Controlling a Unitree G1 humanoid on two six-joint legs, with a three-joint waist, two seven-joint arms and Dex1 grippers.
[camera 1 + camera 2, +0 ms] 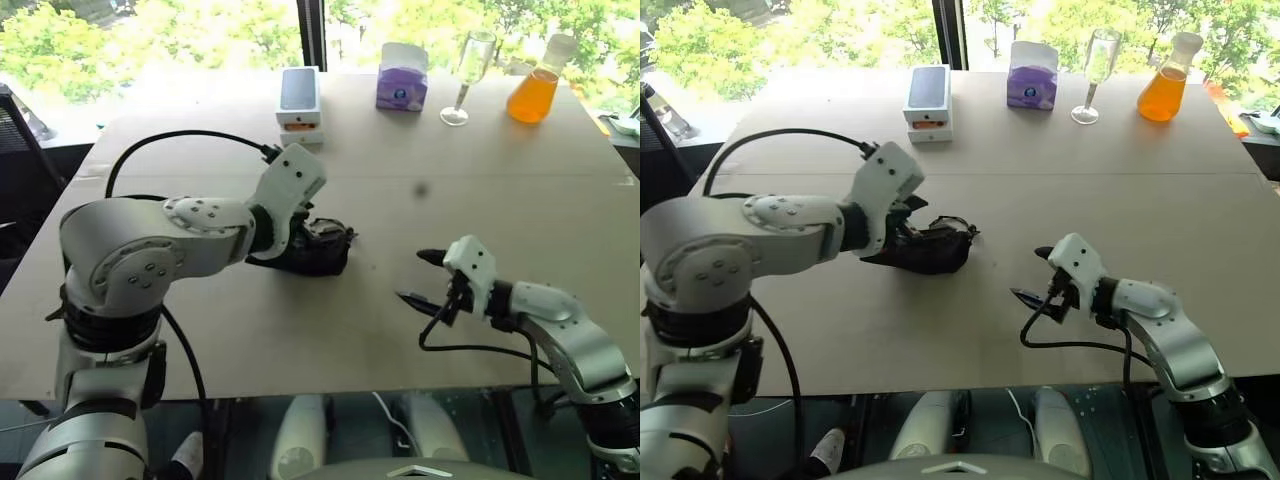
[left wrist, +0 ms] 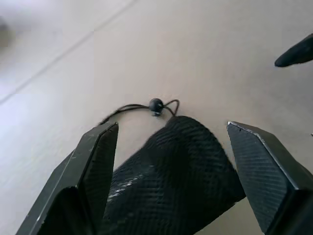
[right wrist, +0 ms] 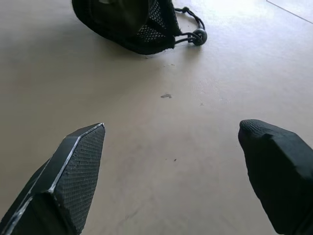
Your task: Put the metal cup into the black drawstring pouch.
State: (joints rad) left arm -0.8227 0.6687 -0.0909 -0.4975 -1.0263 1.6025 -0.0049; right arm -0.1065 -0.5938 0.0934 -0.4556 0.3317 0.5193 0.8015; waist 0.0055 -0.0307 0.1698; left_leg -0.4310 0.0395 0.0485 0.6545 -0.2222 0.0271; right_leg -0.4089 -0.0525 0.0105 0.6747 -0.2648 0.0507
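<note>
Left tool (image 2: 171, 161) sits at the black drawstring pouch (image 1: 930, 248), its two fingers (image 2: 93, 161) spread wide with the mesh fabric lying between them; from my seat I cannot tell whether either finger presses the fabric, and nothing looks pinched. I see the pouch lying on its side on the tan bench (image 1: 400, 330), left of centre, with its thin cord and round toggle (image 3: 198, 35) trailing from the end that faces right. Looking from the right wrist, I can see something dark and slightly shiny inside the pouch mouth, but I cannot tell whether that is the metal cup.

Right tool (image 1: 425, 278) hangs over bare bench to the right of the pouch, well apart from it, fingers (image 3: 73, 166) wide open and empty, pointing left.

Along the far edge of the bench I make out, from left to right, a white phone box (image 1: 299, 97) on a second box, a purple tissue pack (image 1: 402, 78), a clear stemmed wine glass (image 1: 470, 75) and a flask of orange liquid (image 1: 535, 88).
</note>
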